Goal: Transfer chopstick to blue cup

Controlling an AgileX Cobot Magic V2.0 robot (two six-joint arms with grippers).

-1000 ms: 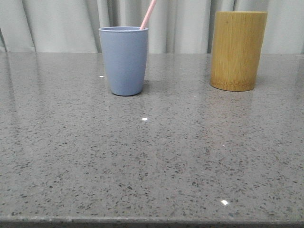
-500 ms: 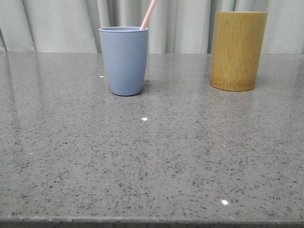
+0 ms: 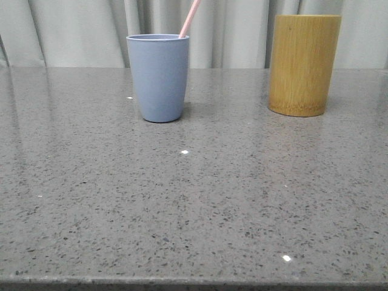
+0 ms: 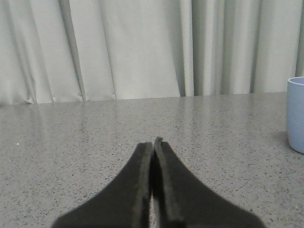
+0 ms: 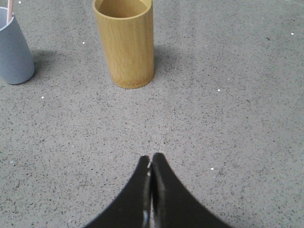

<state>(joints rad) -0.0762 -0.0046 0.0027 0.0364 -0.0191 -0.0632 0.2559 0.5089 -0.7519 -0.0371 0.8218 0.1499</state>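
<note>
The chopstick [image 3: 189,18] stood leaning in the blue cup [image 3: 158,77], well ahead of both clenched, empty tools: left tool [image 4: 153,142], right tool [image 5: 151,157]. The left looked nearer.

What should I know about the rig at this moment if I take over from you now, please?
Left claw: shut, holding nothing, low over the table, with the blue cup off to one side.
Right claw: shut, holding nothing, above bare table in front of the bamboo holder.
Chopstick: stands in the blue cup, leaning over its rim toward the bamboo holder.
The bamboo holder looks empty from the right wrist view.
Done: the chopstick is in the blue cup.
Left: nothing that I can see, beyond parking the arms.
</note>
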